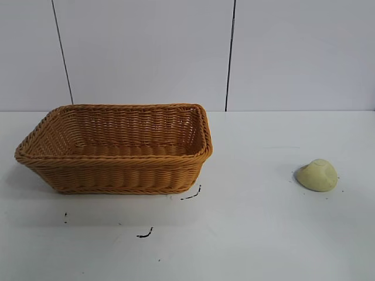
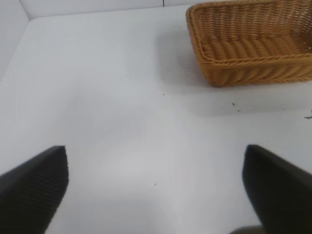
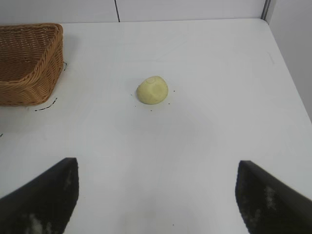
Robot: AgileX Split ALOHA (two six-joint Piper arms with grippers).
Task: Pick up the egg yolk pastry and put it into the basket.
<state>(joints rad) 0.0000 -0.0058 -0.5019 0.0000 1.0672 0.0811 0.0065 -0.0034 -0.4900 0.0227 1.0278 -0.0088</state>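
On the table the egg yolk pastry (image 1: 317, 175) lies untouched, well apart from the basket (image 1: 117, 170) — nothing done yet; both the right gripper (image 3: 156, 195) and the left gripper (image 2: 156, 187) hang spread, holding nothing.

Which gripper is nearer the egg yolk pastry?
Right. The right gripper is open, facing the egg yolk pastry ahead. The left gripper, open, sees only the basket.
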